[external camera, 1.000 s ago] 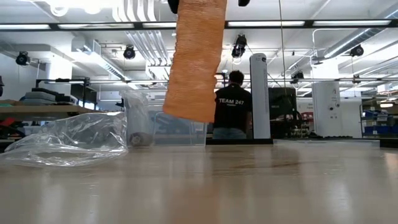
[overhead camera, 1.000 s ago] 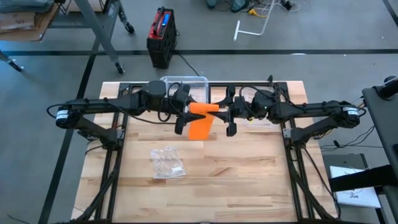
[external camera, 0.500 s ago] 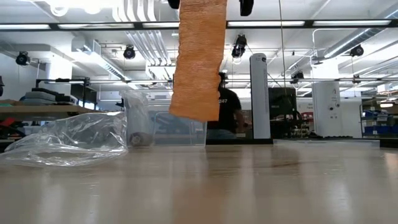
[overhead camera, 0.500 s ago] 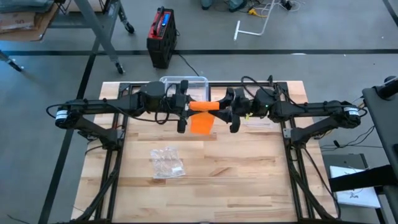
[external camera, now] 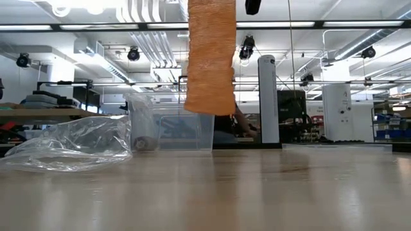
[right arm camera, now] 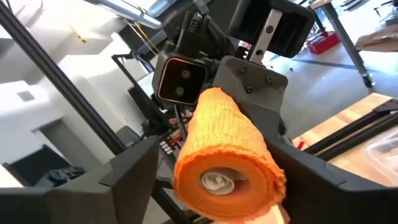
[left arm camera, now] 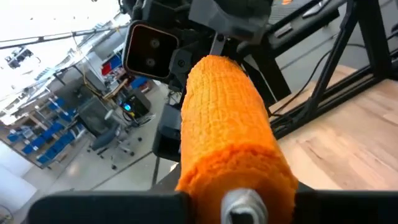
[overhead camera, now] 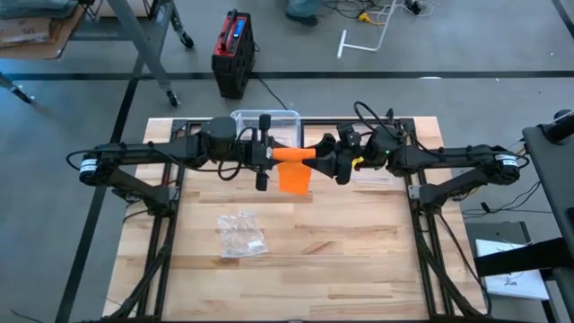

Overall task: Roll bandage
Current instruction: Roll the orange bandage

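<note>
The orange bandage is wound into a roll (overhead camera: 291,154) held level high above the table, between my two grippers. Its loose tail (external camera: 209,64) hangs straight down, and the lower edge ends well above the tabletop. My left gripper (overhead camera: 265,154) is shut on the roll's left end. My right gripper (overhead camera: 334,161) faces it from the table's right and is open. Its fingers (right arm camera: 134,168) stand on either side of the roll's right end (right arm camera: 224,177), with a gap showing beside the roll. My left gripper pinches the roll's left end (left arm camera: 236,180) between its two fingers. The fingers come in level from the table's left and point along the roll's axis. The roll lies level and clear of the table, with the tail hanging slack below it.
A crumpled clear plastic bag (overhead camera: 240,235) lies on the wooden table (overhead camera: 359,260), left of the middle. A clear plastic bin (overhead camera: 265,121) stands at the far edge behind the grippers. A person (external camera: 236,125) shows in the room beyond.
Both wrists have rolled about the roll's axis while the arms stayed in place. The bandage has wound further onto the roll. Its hanging tail is shorter, the lower edge has risen, and it now hangs straighter.
</note>
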`<state>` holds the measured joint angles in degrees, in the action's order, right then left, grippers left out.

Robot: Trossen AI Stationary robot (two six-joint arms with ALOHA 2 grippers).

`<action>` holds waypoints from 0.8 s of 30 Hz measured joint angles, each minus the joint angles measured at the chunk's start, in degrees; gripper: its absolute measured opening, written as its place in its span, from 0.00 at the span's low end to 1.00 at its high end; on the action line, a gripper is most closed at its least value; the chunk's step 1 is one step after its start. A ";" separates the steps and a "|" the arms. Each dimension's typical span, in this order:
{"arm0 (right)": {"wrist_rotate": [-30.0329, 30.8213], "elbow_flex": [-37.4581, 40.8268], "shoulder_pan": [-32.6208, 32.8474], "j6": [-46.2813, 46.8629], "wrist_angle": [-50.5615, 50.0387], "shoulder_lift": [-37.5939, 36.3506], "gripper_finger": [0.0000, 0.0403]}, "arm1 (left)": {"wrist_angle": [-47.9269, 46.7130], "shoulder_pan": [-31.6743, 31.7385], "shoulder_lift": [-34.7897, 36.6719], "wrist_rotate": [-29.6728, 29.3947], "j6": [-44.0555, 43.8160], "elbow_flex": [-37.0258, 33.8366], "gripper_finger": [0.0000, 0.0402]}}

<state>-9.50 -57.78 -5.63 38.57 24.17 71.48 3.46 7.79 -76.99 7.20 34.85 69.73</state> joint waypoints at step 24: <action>0.74 -0.07 -0.04 -8.56 0.07 1.40 0.37 | 0.44 0.00 0.04 -1.70 -1.39 0.00 0.19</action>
<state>-8.76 -57.84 -5.67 30.00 24.24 72.88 3.89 7.79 -76.95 5.50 33.46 69.73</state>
